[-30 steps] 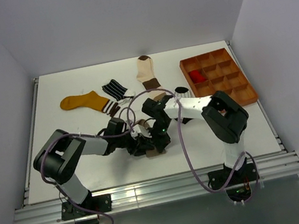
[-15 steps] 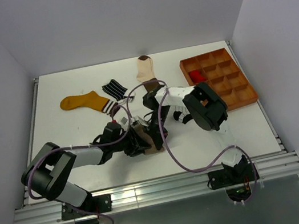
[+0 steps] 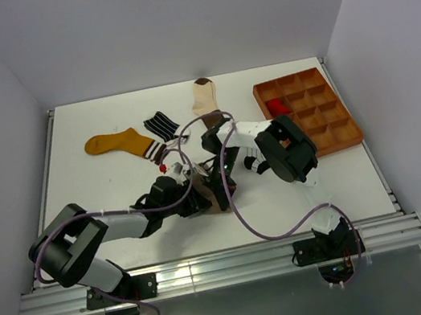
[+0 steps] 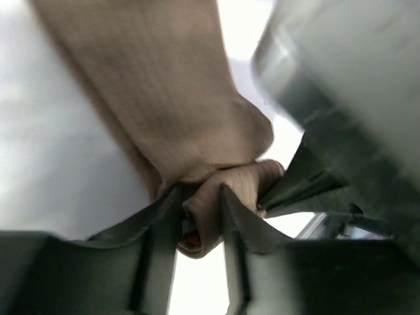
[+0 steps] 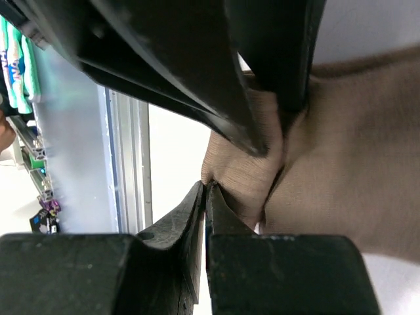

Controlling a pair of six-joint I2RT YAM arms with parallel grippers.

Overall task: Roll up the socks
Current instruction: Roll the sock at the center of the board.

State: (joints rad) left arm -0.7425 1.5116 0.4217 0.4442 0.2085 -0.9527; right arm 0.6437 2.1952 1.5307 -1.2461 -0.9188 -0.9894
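Note:
The taupe sock (image 3: 216,199) lies bunched at the table's front middle. My left gripper (image 3: 199,195) is closing on a rolled fold of it (image 4: 209,211); the rest of the sock (image 4: 164,98) stretches away above the fingers. My right gripper (image 3: 220,183) is shut on the thin edge of the same sock (image 5: 243,177), right against the left gripper's fingers (image 5: 197,79). The mustard sock (image 3: 117,144), the black-white striped sock (image 3: 161,125) and the cream-and-brown sock (image 3: 205,96) lie flat at the back. The red sock (image 3: 275,106) sits in the tray. The white pinstriped sock is partly hidden.
The brown compartmented tray (image 3: 328,132) stands at the back right. Purple cables (image 3: 239,201) loop over the arms near the sock. The table's metal front rail (image 3: 213,267) runs just beyond the arm bases.
My right arm has folded in toward the middle and my left arm has stretched out lower. My right gripper stays clamped on the taupe sock, which has bunched tighter.

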